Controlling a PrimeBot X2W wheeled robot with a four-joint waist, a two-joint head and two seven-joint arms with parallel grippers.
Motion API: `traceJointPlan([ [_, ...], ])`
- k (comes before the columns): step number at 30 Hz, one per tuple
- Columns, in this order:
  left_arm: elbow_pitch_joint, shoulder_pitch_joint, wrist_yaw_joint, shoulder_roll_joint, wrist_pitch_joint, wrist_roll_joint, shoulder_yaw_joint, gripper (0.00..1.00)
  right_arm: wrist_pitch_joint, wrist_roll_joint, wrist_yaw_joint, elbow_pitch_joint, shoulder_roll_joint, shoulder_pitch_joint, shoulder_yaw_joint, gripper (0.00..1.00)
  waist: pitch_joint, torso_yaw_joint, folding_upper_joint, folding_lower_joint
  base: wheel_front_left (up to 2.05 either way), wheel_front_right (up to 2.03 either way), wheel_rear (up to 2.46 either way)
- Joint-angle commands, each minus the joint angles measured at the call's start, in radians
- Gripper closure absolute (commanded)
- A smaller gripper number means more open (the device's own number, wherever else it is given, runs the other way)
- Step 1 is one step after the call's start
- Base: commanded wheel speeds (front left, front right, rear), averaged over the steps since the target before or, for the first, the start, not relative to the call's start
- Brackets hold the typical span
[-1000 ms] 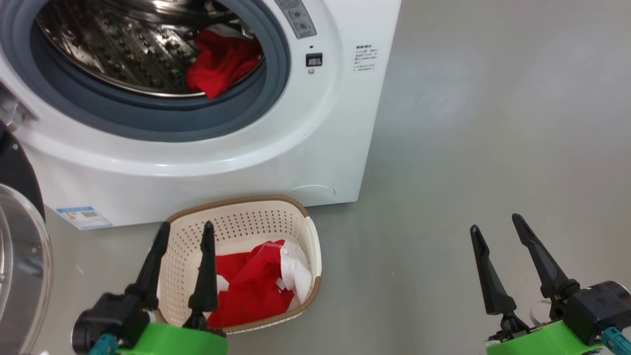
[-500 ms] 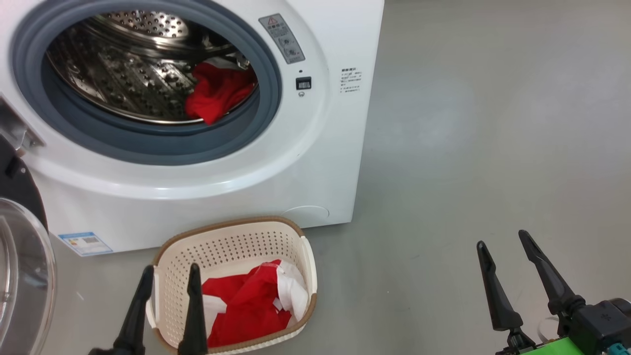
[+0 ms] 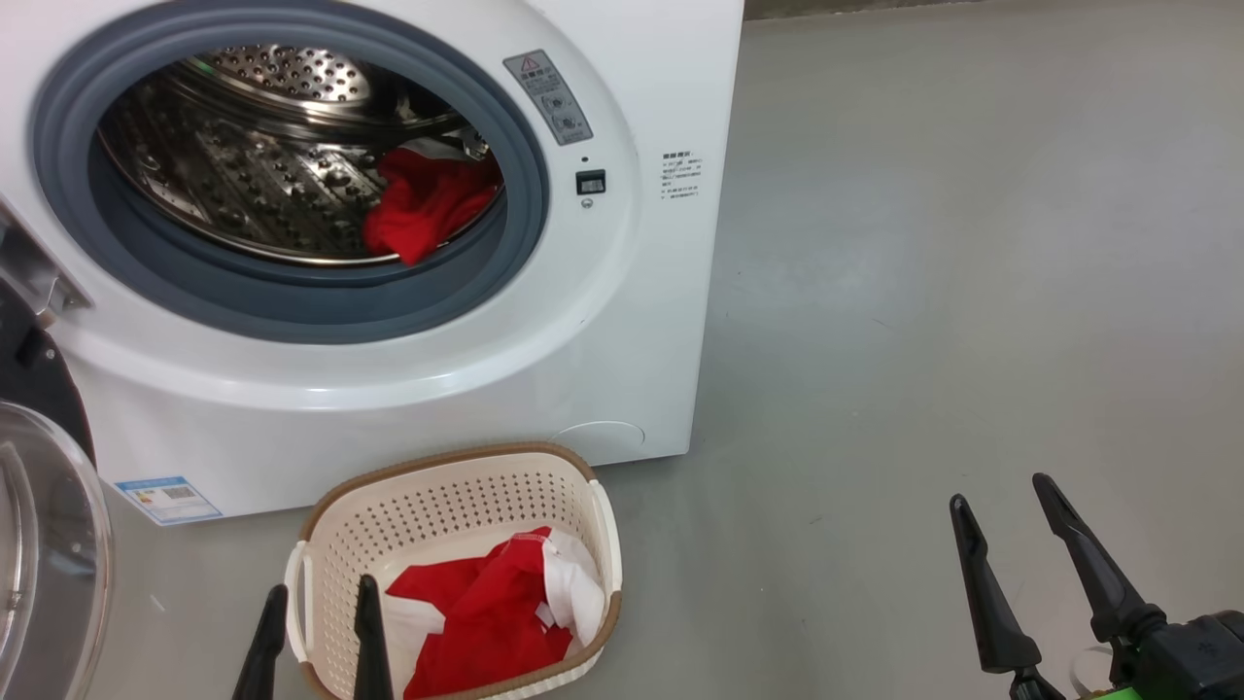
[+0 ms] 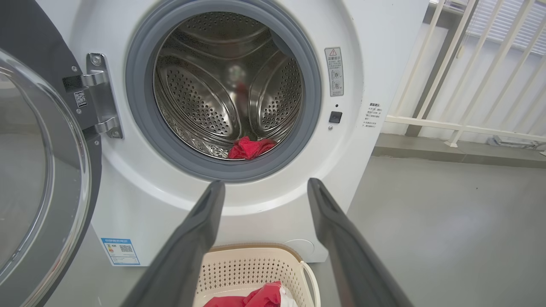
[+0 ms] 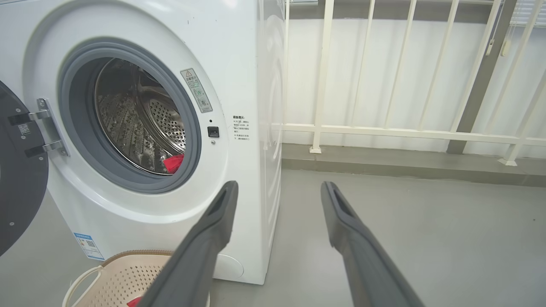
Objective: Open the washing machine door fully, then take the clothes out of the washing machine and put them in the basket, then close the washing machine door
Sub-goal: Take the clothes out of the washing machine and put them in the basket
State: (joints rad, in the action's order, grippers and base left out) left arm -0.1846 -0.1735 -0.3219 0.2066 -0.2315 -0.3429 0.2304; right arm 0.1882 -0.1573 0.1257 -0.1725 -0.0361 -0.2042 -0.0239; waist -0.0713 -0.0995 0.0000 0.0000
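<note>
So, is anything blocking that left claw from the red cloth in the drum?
Nothing visible does. The washing machine door is swung aside, and the open left gripper faces the red garment in the drum; the basket sits lower.

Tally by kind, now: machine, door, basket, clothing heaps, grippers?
Washing machine: 1
Washing machine door: 1
Basket: 1
Red clothes heaps: 2, in drum and basket
Grippers: 2, left gripper, right gripper, open
Total: 7
</note>
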Motion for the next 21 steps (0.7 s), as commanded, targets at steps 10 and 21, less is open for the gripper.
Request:
traceJointPlan([
  [10,-0.023,0.011,-0.010,0.001,-0.007,-0.007,-0.028,0.00,0.014,-0.010,0.005,-0.027,-0.014,0.010,0.020,0.00,0.003,-0.001,0.0000,0.0000,0.00,0.00,0.00],
  [21,-0.018,0.001,-0.012,0.006,-0.004,-0.012,-0.021,0.00,0.009,-0.010,0.005,-0.024,-0.014,-0.001,0.028,0.00,0.026,0.002,0.0000,0.0000,0.00,0.00,0.00],
])
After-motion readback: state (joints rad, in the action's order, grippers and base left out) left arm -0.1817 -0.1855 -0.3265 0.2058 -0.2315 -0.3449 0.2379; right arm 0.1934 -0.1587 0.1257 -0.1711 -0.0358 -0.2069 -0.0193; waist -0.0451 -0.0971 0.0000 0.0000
